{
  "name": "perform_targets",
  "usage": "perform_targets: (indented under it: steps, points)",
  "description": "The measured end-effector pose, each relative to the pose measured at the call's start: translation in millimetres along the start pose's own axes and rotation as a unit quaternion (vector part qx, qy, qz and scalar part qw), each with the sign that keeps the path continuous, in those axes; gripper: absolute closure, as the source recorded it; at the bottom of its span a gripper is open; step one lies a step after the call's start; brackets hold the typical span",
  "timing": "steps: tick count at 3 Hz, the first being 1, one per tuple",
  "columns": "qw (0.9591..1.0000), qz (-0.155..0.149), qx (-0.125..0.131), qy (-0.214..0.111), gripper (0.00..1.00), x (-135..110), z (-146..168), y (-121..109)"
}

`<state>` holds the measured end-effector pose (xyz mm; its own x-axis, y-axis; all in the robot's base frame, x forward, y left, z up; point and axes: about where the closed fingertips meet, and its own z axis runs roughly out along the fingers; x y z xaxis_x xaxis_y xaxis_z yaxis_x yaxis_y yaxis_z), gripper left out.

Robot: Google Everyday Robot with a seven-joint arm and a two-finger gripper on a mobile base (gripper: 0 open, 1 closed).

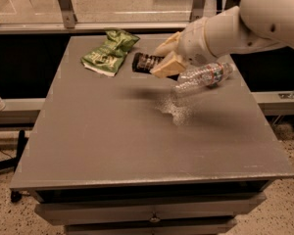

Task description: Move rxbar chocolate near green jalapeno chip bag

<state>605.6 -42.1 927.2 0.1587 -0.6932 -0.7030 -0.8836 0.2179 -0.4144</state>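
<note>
1. claw (162,58) hangs just to the right of the green jalapeno chip bag (109,53) as the camera sees it, clenched on the rxbar chocolate (144,62), with one pale finger above the bar's right end and one below.
2. rxbar chocolate juts out of the claw toward the bag. its free end is close beside the bag's right edge, and the two look apart, not touching. it seems to be held a little above the counter (112,146), with a soft shadow on the grey top beneath.
3. plastic bottle (203,76) lies on its side farther right of the bag, beyond the claw and under the white arm (264,18).
4. handling, as i judge it: the bar is small, flat, light and fairly stiff, so a pinch across its two broad faces should hold. the wrapper looks slick, and a grip this near one end could let the bar pivot or slide. a hold nearer the middle would be steadier.
5. crumpled foil on the bag looks soft and very light, so a nudge would likely shove it away. the bar is better lowered beside the bag than pushed against it.
6. progress looks nearly complete: the bar is already near the bag, and only setting it down and letting go remains.
</note>
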Motion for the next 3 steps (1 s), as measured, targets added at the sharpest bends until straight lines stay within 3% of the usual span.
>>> perform_targets:
  steps: [1, 2, 3]
  points:
    - [0.9996, -0.024, 0.013, 0.000, 1.00, -4.4, 30.5, -53.5]
    - [0.9980, -0.057, 0.016, 0.020, 1.00, -2.1, 57.7, -96.2]
    - [0.9948, -0.089, 0.006, 0.049, 1.00, 9.1, 79.3, -120.3]
